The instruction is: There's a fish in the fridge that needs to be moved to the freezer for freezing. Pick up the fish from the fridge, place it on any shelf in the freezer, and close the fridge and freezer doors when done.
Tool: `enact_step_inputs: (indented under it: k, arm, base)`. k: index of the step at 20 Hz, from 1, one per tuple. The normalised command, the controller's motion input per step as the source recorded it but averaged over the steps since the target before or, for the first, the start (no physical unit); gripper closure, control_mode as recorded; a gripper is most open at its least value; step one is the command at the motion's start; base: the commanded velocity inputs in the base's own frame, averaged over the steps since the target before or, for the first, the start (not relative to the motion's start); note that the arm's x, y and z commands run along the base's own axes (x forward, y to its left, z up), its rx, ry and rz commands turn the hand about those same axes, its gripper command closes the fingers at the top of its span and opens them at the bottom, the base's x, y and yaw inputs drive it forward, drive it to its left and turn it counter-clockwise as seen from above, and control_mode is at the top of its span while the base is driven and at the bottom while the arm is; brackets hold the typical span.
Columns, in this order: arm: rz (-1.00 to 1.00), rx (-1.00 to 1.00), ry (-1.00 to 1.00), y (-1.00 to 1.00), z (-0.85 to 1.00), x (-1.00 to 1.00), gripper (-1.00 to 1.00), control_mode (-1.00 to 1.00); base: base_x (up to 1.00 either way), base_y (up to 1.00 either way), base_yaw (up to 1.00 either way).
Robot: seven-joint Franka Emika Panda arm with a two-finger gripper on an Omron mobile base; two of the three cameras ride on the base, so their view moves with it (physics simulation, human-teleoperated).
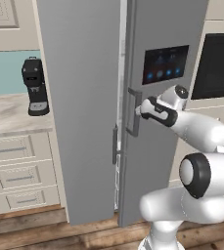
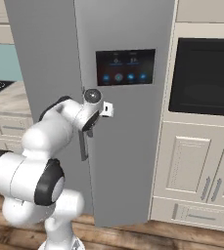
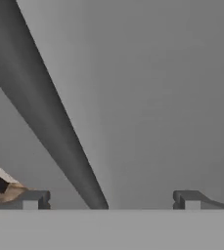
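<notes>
The tall grey appliance stands in front of me. The fridge door [image 1: 167, 127] [image 2: 128, 156] carries a dark touchscreen panel [image 1: 165, 63] [image 2: 125, 67] and is nearly shut. To its left, the plain freezer door [image 1: 84, 107] [image 2: 45, 63] is shut, with a thin bright gap between the two. My gripper [image 1: 139, 110] [image 2: 108, 108] [image 3: 111, 200] is open at the fridge door's vertical bar handle [image 1: 133, 114] [image 3: 59, 122]. In the hand view the bar runs diagonally down between my spread fingertips [image 3: 35, 199]. The fish and both compartments' shelves are hidden behind the doors.
A black coffee machine [image 1: 35, 88] stands on the marble counter [image 1: 8, 114] to the left, above drawers [image 1: 18, 176]. A built-in oven [image 2: 206, 78] and cream cabinets [image 2: 191, 166] flank the right side. The wood floor [image 1: 45, 229] lies below.
</notes>
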Motion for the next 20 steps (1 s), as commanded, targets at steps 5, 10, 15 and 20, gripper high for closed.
enact_step_inputs:
  k: [5,10,15,20]
  arm:
    - [-0.19,-0.12,0.03,0.39,0.04,0.25,-1.00,-1.00]
    - [-0.08,-0.03,0.09,0.01,0.04,0.47,-1.00,-1.00]
    - [-0.03,0.00,0.03,0.01,0.02,0.55,-1.00,-1.00]
    - [-0.01,0.00,0.00,0.02,0.00,0.48,-1.00,-1.00]
  base:
    - [0.00,0.00,0.00]
    - [0.00,0.00,0.00]
    - [0.00,0.00,0.00]
    - [0.00,0.00,0.00]
